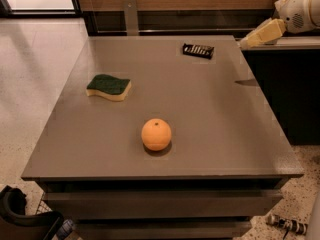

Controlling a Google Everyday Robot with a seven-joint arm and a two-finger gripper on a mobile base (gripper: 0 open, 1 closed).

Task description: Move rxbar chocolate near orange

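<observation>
The rxbar chocolate (198, 50), a flat black wrapper with white lettering, lies near the far edge of the grey table (215, 129), right of centre. The orange (156, 134) sits near the front of the table, about in the middle. My gripper (248, 42) comes in from the upper right on a white arm; its cream-coloured tip hangs above the table's far right corner, to the right of the bar and apart from it.
A green-and-yellow sponge (108, 87) lies on the left part of the table. A dark counter (285, 74) stands to the right of the table. A wooden wall and a metal post (131, 15) stand behind it. Speckled floor lies to the left.
</observation>
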